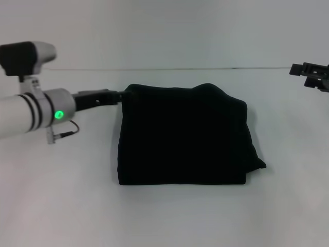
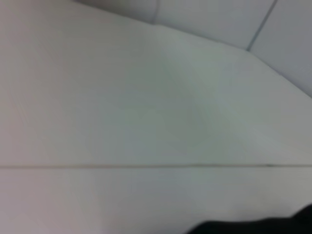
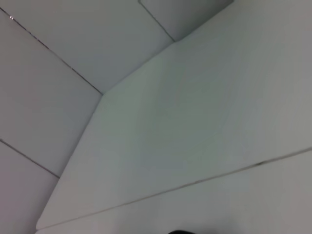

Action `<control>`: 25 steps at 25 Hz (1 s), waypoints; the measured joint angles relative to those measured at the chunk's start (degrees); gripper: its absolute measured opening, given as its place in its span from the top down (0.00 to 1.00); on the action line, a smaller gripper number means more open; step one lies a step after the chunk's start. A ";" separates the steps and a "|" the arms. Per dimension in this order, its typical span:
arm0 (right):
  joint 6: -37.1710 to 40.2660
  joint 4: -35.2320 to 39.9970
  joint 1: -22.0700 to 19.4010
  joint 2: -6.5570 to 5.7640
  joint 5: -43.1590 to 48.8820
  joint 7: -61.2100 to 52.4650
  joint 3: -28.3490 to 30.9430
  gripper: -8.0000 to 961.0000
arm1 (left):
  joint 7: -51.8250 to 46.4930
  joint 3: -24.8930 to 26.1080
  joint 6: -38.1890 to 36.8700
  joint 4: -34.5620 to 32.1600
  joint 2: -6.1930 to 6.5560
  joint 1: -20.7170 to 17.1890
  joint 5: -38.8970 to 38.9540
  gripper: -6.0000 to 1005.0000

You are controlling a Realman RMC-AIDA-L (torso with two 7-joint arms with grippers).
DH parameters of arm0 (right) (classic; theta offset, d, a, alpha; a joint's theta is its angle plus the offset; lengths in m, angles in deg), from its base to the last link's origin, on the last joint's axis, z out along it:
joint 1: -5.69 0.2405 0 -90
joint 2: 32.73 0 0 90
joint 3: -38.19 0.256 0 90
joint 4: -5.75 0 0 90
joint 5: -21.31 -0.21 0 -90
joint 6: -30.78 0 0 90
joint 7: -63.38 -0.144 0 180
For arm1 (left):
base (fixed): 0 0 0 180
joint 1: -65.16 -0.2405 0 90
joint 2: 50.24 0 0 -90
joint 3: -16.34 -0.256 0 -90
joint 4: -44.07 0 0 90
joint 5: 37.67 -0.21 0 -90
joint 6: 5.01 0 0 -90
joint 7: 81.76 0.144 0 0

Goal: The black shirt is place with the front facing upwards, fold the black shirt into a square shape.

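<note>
Though lumpy, black shirt [image 1: 185, 136] folded squarish

The left gripper [image 1: 122, 94] tip vanishes against the black shirt [image 1: 185, 136] at its upper left corner, so can't tell how its fingers stand. Right gripper [image 1: 310, 75] is chopped off by the right edge of the head view. Both wrist views only catch a dark sliver at the bottom edge.

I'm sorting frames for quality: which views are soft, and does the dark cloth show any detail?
Head view: reasonably sharp, but the black shirt reads as a near-featureless dark mass with faint folds; a green light glows on the left arm. Left wrist view: blurred, mostly pale table. Right wrist view: soft, seams visible.
</note>
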 joint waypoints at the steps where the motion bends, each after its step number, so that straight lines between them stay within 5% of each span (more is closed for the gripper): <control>1: 0.08 0.00 -0.12 -0.12 -0.04 0.68 0.48 0.11 | -0.34 0.12 -1.22 -1.82 0.22 -1.04 0.07 0.09; 3: 1.31 0.11 -0.55 -0.36 -0.57 2.93 1.78 0.11 | -1.48 0.33 -4.79 -5.80 0.55 -2.88 0.14 0.09; 10: 15.22 2.24 -3.98 0.56 -6.81 19.89 6.00 0.10 | -1.03 2.99 -39.01 -20.96 1.66 -8.69 4.11 0.09; 12: 20.39 4.91 -5.02 1.81 -6.59 23.50 5.53 0.10 | 0.62 2.59 -47.62 -23.30 1.59 -9.04 4.20 0.09; 15: 24.80 14.25 -6.63 5.33 -3.05 23.68 4.40 0.09 | 3.32 0.05 -55.20 -27.23 0.85 -9.67 2.35 0.09; 19: 27.08 30.81 -8.38 11.70 3.53 19.38 2.63 0.08 | 3.27 -4.29 -55.39 -32.48 -0.92 -10.90 -2.03 0.09; 25: 23.47 39.55 -8.69 12.12 9.63 6.14 -8.60 0.09 | 0.21 -6.77 -49.57 -37.53 -4.03 -10.63 -11.10 0.09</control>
